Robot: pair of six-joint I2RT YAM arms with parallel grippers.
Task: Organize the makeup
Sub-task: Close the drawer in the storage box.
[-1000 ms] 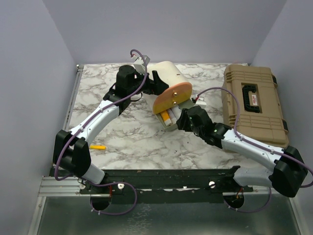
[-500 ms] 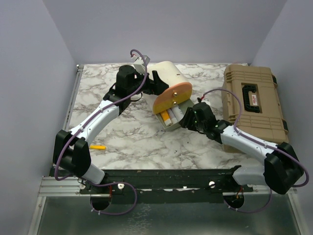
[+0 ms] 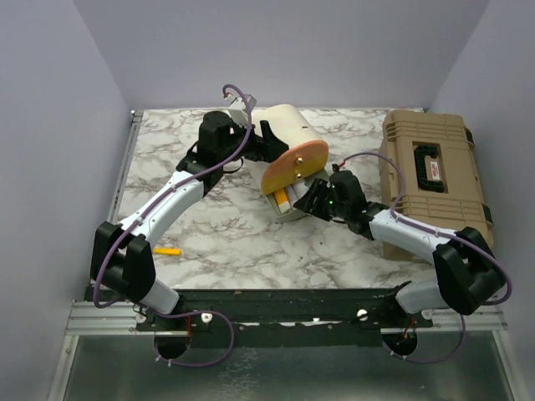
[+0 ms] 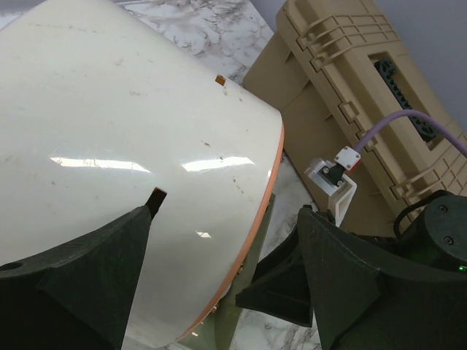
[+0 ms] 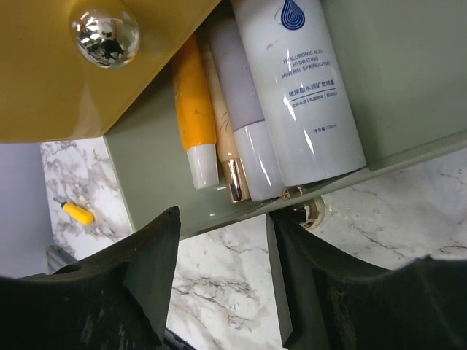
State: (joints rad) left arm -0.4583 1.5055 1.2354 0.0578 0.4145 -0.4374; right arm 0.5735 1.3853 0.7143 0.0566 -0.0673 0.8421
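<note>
Bright even light, soft shadows (glare streaks the case [image 4: 109, 160]).

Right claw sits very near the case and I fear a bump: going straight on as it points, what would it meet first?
Probably the front rim of the open drawer, right ahead of the right claw; just behind lie the white tube and lilac tube.

Left gripper [image 4: 226, 219] straddles cream case [image 4: 109, 131]; one finger [image 4: 102, 270] touching its wall; orange rim at right; tan toolbox [image 4: 365, 87] far right; purple cable [image 4: 408, 124] across it; marble table [image 4: 211, 29] beyond.
</note>
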